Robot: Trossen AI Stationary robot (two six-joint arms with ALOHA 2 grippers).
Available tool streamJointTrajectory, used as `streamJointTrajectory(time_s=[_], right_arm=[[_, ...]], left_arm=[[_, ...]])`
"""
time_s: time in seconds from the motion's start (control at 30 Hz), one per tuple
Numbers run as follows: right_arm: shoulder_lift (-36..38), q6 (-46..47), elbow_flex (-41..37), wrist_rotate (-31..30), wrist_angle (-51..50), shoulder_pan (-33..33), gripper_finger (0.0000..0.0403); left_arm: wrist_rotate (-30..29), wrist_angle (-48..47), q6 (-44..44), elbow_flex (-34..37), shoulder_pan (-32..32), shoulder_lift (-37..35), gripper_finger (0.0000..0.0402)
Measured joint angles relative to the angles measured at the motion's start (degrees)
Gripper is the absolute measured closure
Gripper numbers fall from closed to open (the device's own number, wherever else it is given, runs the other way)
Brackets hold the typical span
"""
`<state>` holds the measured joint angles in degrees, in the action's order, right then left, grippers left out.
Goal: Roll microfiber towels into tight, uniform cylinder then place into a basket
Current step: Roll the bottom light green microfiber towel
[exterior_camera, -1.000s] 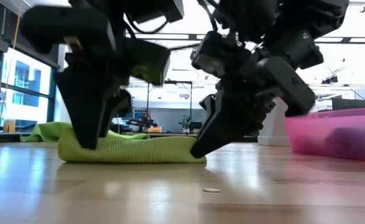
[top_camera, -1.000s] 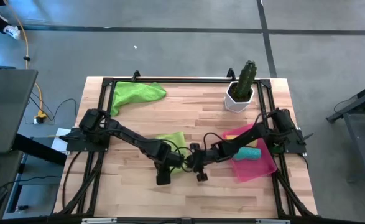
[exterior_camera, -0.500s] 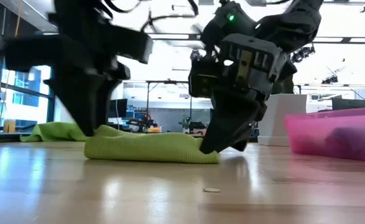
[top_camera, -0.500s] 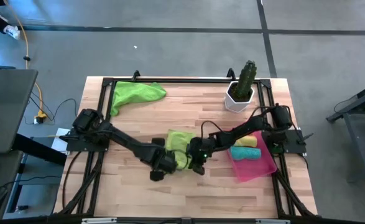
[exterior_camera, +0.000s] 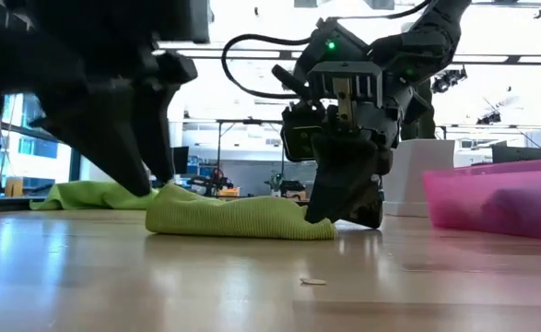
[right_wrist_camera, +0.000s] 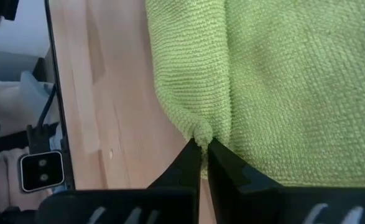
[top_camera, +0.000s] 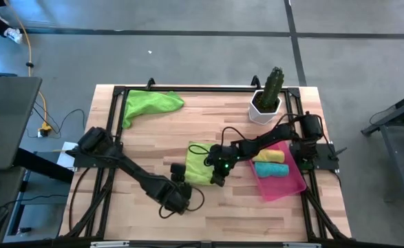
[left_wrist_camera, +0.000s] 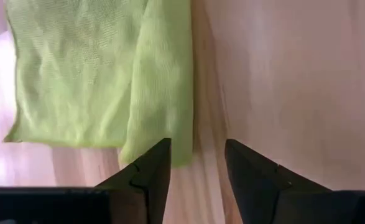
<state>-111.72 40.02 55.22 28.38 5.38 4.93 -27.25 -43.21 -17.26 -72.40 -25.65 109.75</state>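
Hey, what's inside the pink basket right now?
The pink basket holds a rolled yellow towel and a rolled teal towel, side by side. What lies beneath them cannot be seen, and the right arm crosses over the basket's far corner.

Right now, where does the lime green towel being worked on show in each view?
High: lime green towel at table centre, beside the right gripper.
Low: flat on the tabletop, centre.
Left wrist: ahead of the open fingers.
Right wrist: pinched edge.
Shared landmark: right gripper.
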Motion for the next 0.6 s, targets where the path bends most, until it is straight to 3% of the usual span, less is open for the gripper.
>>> streamJointTrajectory(time_s=[0.3, 0.5, 0.6], right_arm=[[0.00, 0.05, -0.02, 0.02, -0.01, 0.61, 0.0401], [-0.04, 0.03, -0.07, -0.13, 0.18, 0.74, 0.0401], [-0.04, -0.79, -0.07, -0.25, 0.06, 0.76, 0.0401]], left_arm=[[-2.12, 1.42, 3.59, 0.02, 4.53, 2.88, 0.0224], [3.91, 2.93, 6.06, -0.27, 8.15, 5.11, 0.0208], [10.48, 2.83, 5.88, -0.28, 9.51, 5.51, 0.0223]])
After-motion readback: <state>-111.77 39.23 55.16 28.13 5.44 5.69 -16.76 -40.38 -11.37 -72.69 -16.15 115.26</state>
